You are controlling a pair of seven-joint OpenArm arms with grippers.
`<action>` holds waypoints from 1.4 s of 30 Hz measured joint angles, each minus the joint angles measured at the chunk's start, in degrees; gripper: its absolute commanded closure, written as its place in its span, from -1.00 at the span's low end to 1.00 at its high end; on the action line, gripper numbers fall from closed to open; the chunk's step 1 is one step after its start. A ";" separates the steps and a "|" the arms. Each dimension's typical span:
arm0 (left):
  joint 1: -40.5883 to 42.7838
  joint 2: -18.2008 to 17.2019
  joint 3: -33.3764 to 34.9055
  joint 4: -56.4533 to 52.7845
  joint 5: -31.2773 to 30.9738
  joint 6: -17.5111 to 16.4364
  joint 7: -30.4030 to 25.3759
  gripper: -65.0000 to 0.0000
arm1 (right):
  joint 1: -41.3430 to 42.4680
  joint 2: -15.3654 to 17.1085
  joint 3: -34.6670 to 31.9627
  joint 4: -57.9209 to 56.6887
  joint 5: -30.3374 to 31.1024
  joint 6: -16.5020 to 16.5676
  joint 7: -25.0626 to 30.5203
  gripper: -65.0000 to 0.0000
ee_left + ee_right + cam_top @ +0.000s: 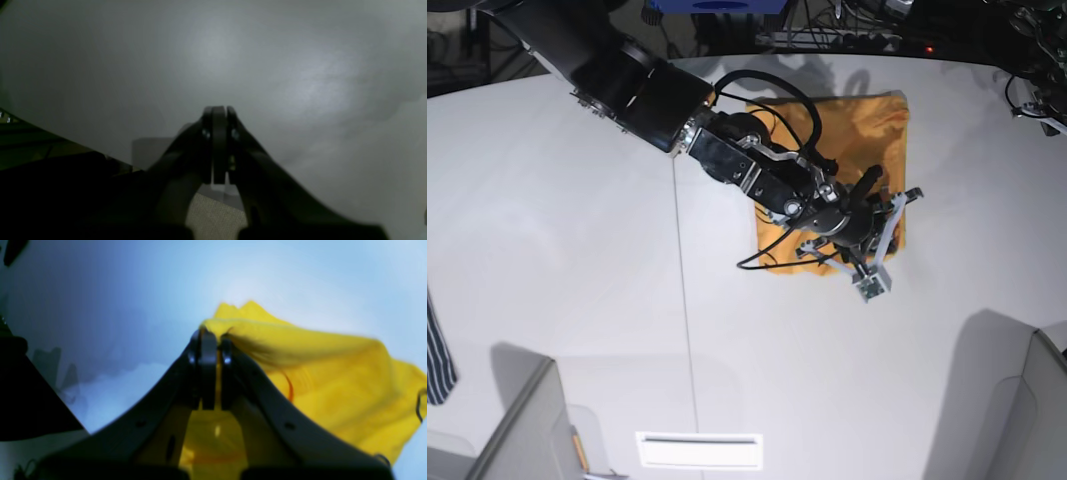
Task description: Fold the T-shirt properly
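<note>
We find the T-shirt (867, 125) lying on the white table (557, 230) as a compact, already narrowed bundle, toward the far side of the table from the pale slot in its near edge. Our right gripper (213, 335) is closed on a raised fold of the yellow cloth, the fabric pinched between its jaws and draping away from them, and in the base view the right arm (757, 165) lies across the shirt's near half. Our left gripper (218, 110) is closed on nothing, hanging over bare table with no cloth in its view. We judge the shirt to be light, soft and limp: it will sag and crease wherever it is unsupported, and a single pinch will drag layers unevenly. We would take it at a hemmed edge or corner, gathering all layers. A dark striped garment (437, 350) hangs at the table's edge, well apart from the shirt.
</note>
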 measured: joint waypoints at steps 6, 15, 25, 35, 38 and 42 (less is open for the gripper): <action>-0.09 0.07 0.02 0.00 0.00 0.00 0.02 1.00 | -0.11 -0.31 -2.16 -2.23 5.35 0.02 3.80 0.13; 0.35 0.85 4.13 0.24 0.20 0.00 0.02 1.00 | 3.91 0.04 -2.19 0.31 15.54 3.28 12.76 0.09; 3.13 5.92 10.43 12.76 -17.59 -0.31 4.20 1.00 | 1.73 17.55 -1.84 14.38 15.30 -10.27 9.46 0.47; 3.13 5.95 10.67 11.98 -34.82 0.11 7.32 -0.25 | -11.32 30.75 5.49 25.00 15.93 -10.34 9.29 1.00; 2.45 5.81 13.90 11.26 -33.92 0.22 7.41 -0.51 | -16.83 31.12 11.91 25.86 15.58 -10.08 9.46 1.00; -0.11 5.79 19.28 7.98 -34.91 2.40 7.30 -0.52 | -19.82 31.32 14.67 25.94 15.54 -10.12 9.46 1.00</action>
